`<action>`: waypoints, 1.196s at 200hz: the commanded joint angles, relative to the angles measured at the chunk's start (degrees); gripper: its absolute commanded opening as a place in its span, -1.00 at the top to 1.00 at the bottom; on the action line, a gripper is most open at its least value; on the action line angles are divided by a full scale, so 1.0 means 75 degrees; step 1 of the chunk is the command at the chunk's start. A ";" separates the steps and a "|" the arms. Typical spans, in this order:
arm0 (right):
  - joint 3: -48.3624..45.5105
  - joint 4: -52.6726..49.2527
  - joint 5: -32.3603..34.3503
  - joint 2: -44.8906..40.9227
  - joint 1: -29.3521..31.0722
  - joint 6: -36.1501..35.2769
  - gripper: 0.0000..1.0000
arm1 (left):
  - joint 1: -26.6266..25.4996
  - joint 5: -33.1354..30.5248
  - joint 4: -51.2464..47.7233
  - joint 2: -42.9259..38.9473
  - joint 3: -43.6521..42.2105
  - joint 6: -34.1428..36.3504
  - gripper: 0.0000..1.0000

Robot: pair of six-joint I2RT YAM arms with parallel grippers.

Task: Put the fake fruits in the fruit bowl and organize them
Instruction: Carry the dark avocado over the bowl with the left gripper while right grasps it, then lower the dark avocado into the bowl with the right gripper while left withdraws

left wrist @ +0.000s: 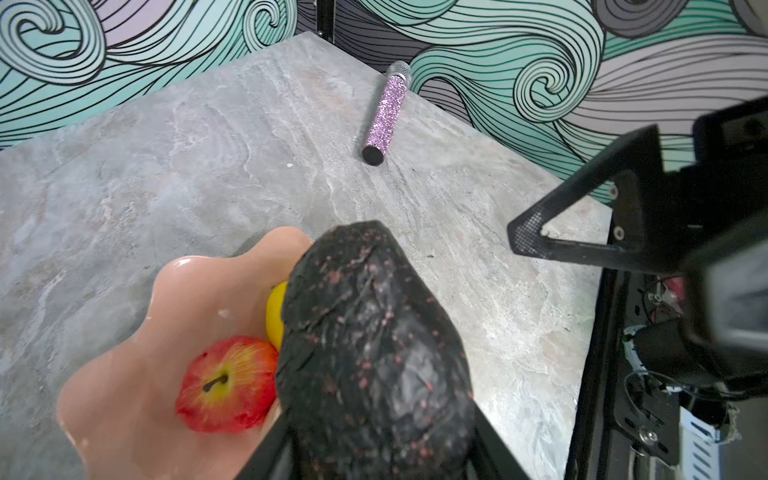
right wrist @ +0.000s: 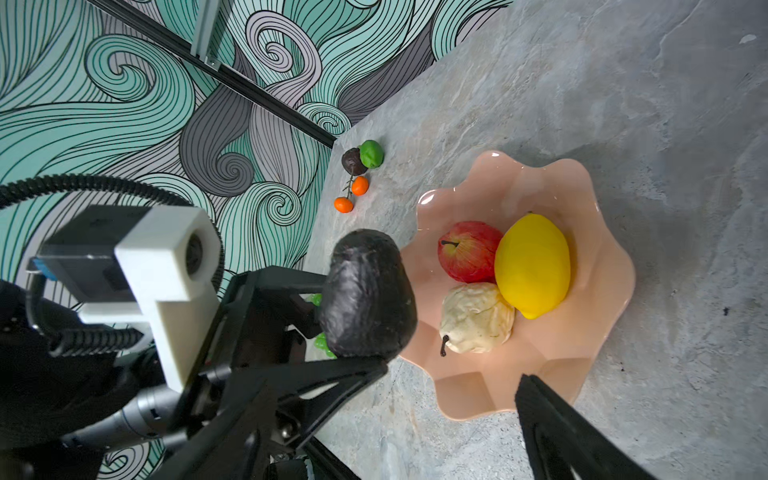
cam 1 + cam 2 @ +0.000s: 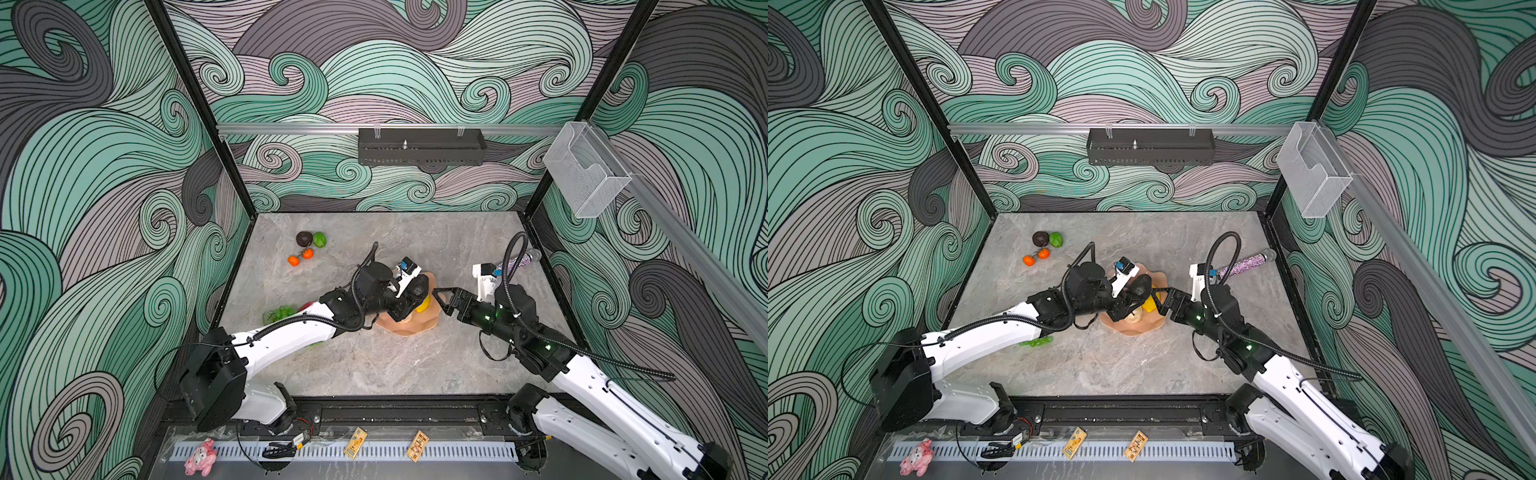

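Left jaws, clamped on the avocado (image 2: 368,299), should release it low beside the apple (image 2: 467,251); right jaws stand apart.

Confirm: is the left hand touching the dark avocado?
Touching. The right wrist view shows the left hand clamped on the dark avocado, jaws pressed against opposite sides with no gap.

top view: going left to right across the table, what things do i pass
green grape bunch → lime → fruit bowl → glittery cylinder; the stemmed oranges and loose avocado overlap the first two, so they are left out
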 commanded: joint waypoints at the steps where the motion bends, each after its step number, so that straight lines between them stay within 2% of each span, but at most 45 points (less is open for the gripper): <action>1: 0.0046 0.0357 -0.0402 0.0132 -0.0031 0.0501 -0.81 | -0.0252 0.0071 0.0362 0.0128 0.0353 0.0664 0.01; 78: 0.0028 0.0329 -0.0840 0.0674 -0.0026 0.0930 -0.68 | -0.0739 -0.0044 0.0450 0.0347 0.0437 0.1094 -0.03; 99: 0.0012 0.0456 -0.0989 0.0750 -0.0025 0.0955 -0.51 | -0.0780 -0.0078 0.0455 0.0367 0.0430 0.1129 -0.03; 124: -0.0016 0.0645 -0.1055 0.0798 -0.0024 0.0936 -0.14 | -0.0804 -0.0103 0.0472 0.0366 0.0436 0.1160 -0.05; 156: 0.0000 0.0645 -0.1016 0.0834 -0.0026 0.0884 0.05 | -0.0815 -0.0150 0.0469 0.0344 0.0407 0.1211 -0.10; 191: 0.0074 0.0600 -0.0930 0.0850 -0.0025 0.0775 0.08 | -0.0816 -0.0275 0.0379 0.0274 0.0392 0.1120 -0.26; 208: 0.0132 0.0478 -0.0738 0.0875 -0.0025 0.0540 0.08 | -0.0816 -0.0344 0.0154 0.0225 0.0387 0.1041 -0.48; 219: 0.0241 0.0241 -0.0496 0.0946 -0.0025 0.0152 0.07 | -0.0816 -0.0355 -0.0024 0.0225 0.0367 0.0998 -0.58; 239: 0.0804 -0.0733 0.0161 0.1287 -0.0032 -0.0815 0.07 | -0.0794 -0.1088 -0.0255 -0.0330 0.0119 0.0515 -0.71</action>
